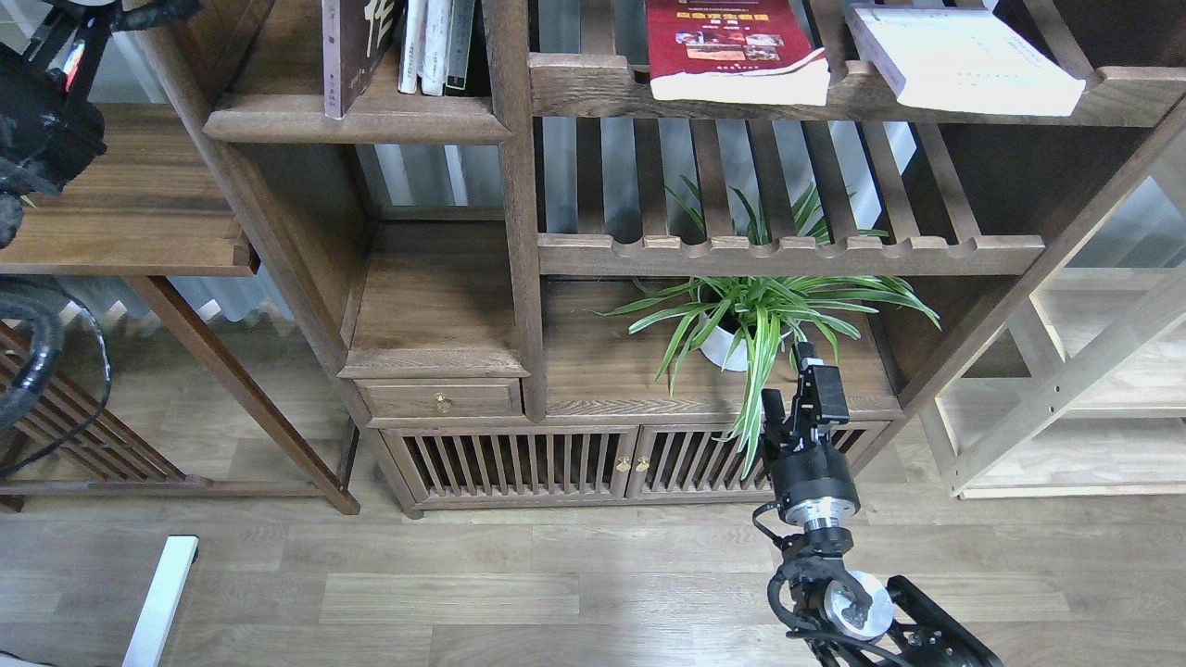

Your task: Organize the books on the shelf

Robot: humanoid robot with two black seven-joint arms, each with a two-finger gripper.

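Books: three paperbacks. Maroon book upright on solid shelf, top left, beside thin volumes. Red book and white book flat on slatted rack, top right, front edges overhanging rail.
Handling: likely light, floppy covers, glossy so possibly slick; red one's page block sags at front edge. Best hold judged at overhanging fore-edge, pinch across thickness, near spine for stiffness.
Shelf: dark-brown board, thick rounded moulded front, visible grain.
Rack: scalloped front rail, gaps between slats.
Right gripper: low, by spider plant, well apart from books; fingers slightly parted, holding nothing.
Left gripper: dark mass at left edge, fingers not distinguishable, cannot tell.
Floor: pale wood planks.
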